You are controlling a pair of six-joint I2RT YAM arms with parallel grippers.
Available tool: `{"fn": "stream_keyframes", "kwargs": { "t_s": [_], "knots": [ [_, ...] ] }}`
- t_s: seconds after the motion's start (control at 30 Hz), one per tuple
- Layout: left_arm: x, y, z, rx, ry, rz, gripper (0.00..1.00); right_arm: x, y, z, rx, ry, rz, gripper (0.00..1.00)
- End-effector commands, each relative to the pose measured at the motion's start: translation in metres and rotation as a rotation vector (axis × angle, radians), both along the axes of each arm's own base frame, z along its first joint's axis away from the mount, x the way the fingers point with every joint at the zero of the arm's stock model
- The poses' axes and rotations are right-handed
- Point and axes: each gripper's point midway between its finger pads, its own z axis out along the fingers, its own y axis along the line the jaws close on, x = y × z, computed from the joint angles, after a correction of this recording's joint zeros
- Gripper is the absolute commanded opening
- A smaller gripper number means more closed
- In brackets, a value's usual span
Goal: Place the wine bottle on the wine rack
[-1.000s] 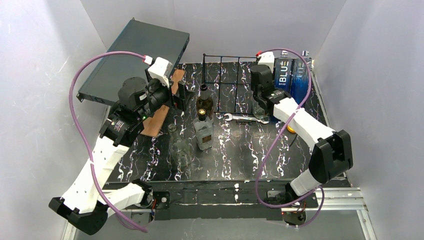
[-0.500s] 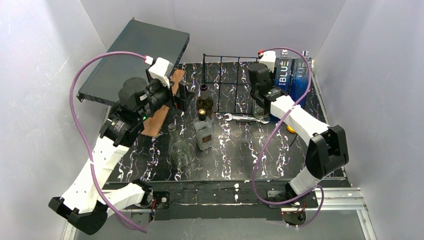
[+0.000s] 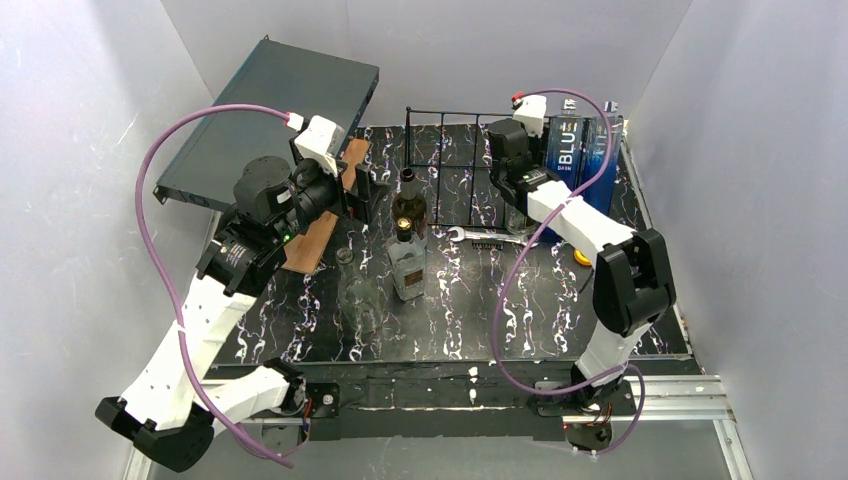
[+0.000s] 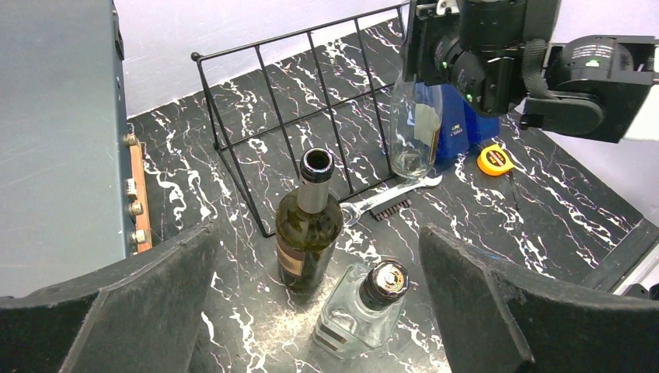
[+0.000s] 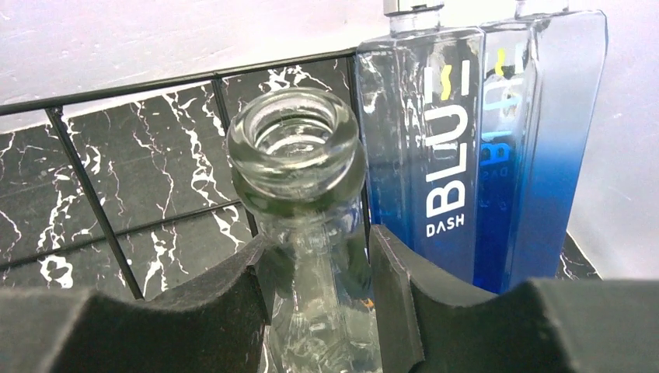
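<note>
Clear bottle (image 5: 299, 179), seemingly empty, neck pinched by right end effector (image 5: 319, 287).

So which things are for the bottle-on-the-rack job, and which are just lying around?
For the job:
rack
clear bottle, gripped at the neck by the right gripper

Just lying about, it seems:
dark bottle
square bottle
wrench
tape measure
blue bottles
grey box
</note>
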Motion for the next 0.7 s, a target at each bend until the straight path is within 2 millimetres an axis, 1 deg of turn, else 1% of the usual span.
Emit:
{"fn": "stream_keyframes", "kwargs": {
  "t_s": [0.0,0.2,0.3,0.4,0.53,0.67],
  "knots": [
    [-0.005,0.004,0.013,-0.008,-0.045,0.004,0.99,0.017,0.014,-0.013,0.024,-0.001,0.01,0.05],
    [-0.004,0.006,0.012,-0.002,-0.049,0.015,0.99,0.034,0.01,-0.02,0.015,0.003,-0.011,0.06],
    [-0.004,0.006,0.012,-0.001,-0.051,0.017,0.99,0.038,0.008,-0.023,0.011,0.009,-0.019,0.07],
    [-0.004,0.007,0.013,-0.002,-0.053,0.018,0.99,0.041,0.008,-0.025,0.013,0.009,-0.021,0.15],
    [-0.004,0.007,0.013,-0.002,-0.052,0.018,0.99,0.047,0.01,-0.034,0.003,0.031,-0.009,0.19],
    [-0.005,0.008,0.013,0.0,-0.056,0.022,0.99,0.051,0.01,-0.037,-0.004,0.04,-0.01,0.26]
  ]
}}
